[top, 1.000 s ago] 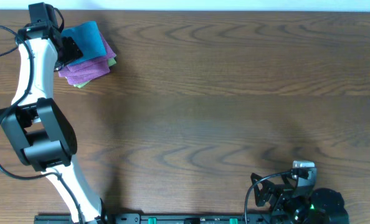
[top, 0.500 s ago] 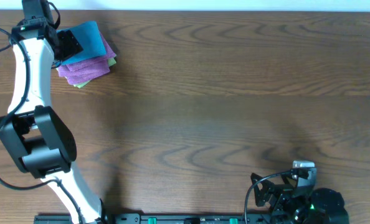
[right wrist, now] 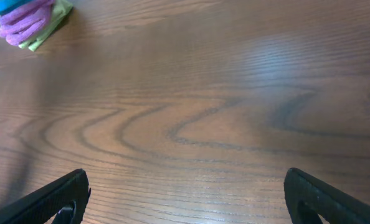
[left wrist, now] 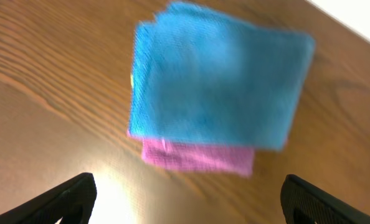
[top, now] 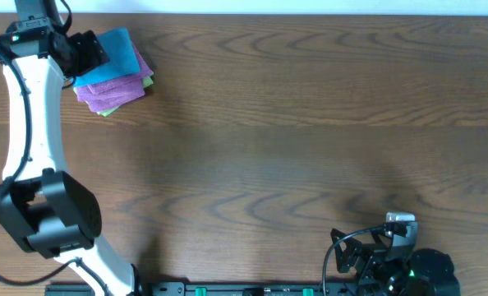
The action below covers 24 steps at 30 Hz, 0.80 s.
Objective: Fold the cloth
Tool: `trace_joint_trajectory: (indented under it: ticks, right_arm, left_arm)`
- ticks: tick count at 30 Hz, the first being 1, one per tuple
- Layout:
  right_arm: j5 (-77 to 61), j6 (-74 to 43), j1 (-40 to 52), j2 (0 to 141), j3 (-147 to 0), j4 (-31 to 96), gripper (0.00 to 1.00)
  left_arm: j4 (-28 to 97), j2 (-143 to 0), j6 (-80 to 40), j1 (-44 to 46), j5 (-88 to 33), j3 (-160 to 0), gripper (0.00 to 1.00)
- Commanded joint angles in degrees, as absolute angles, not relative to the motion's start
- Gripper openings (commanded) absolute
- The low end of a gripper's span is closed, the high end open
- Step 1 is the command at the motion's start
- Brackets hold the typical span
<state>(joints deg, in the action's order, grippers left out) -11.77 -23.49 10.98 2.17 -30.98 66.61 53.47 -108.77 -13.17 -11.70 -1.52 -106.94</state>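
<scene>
— Brown wood grain at the near edge, and the right gripper sits parked by its base, fingers spread wide, nothing between them; what lies beyond?
— Bare tabletop right across; the interest is in the far left corner, well apart from that arm.
— So the left arm is nearer?
— By a long way; the left gripper hovers just beside the stack, fingers wide apart, holding nothing.
— And the cloth?
— Ahead of the fingertips in the wrist view; it lies flat as a folded rectangle on top of the purple cloth, with the light green cloth peeking out underneath; its long axis runs across the gripper's line, a little tilted.
— Fold done, you'd say?
— Looks that way to me; any further touch means reaching down.
</scene>
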Motion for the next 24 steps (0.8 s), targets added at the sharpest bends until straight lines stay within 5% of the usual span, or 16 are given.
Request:
trace_joint_trajectory:
  ticks: [1, 24]
  right_arm:
    - [-11.4, -24.0, 10.5, 1.8, -30.9, 66.7, 0.99]
    - [-11.4, -24.0, 10.5, 1.8, -30.9, 66.7, 0.99]
  left_arm:
    - [55.5, -105.1, -10.3, -9.4, -2.6, -107.8, 0.96]
    - [83.6, -82.0, -5.2, -5.9, -2.7, -105.1, 0.95]
